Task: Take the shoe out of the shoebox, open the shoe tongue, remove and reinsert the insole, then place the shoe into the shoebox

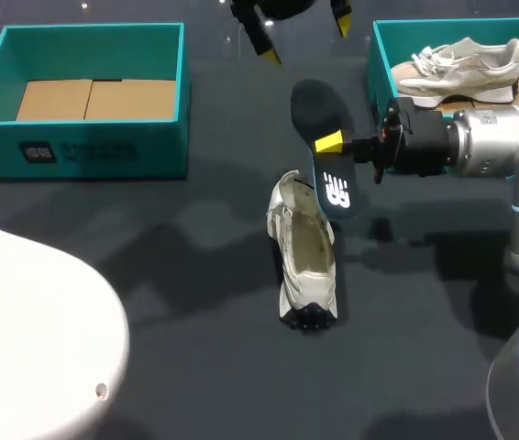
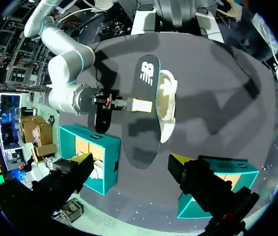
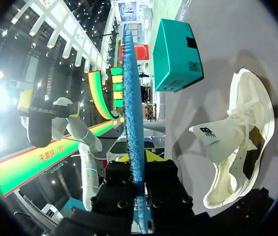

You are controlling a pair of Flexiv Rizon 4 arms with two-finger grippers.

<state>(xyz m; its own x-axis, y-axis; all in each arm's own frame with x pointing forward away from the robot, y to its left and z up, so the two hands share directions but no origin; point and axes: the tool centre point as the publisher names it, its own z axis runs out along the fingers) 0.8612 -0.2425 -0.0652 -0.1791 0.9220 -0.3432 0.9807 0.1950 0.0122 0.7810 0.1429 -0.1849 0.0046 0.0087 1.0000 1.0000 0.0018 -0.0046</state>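
Head view puts the shoe (image 1: 303, 266) on the bare table (image 1: 195, 302) just below the middle, lying on its sole and out of either box. Its long axis runs 12 to 6 o'clock. I judge the toe points to 12, with the dark tread end at 6, though I cannot be sure. The tongue is folded open and the inside looks empty.

My right gripper (image 1: 331, 144) comes in from 3 o'clock, clamped on the dark insole (image 1: 322, 147) at its edge. In the right wrist view the insole (image 3: 131, 98) stands edge-on between the fingers of the right gripper (image 3: 138, 182). It hangs well above the shoe's 12 o'clock end, lengthwise about 11 to 5, with the broad forefoot at 11 and the logo heel end lowest.

My left gripper (image 1: 303, 32) hovers at 12 o'clock, spread wide and empty.

By my reckoning the take-out, the tongue and the insole removal are done. Left to do: feed the insole back in, then set the shoe into a shoebox. One teal shoebox (image 1: 85, 151) sits at 10 o'clock, and the other shoebox (image 1: 376, 64) at 2 holds a second shoe (image 1: 461, 69)
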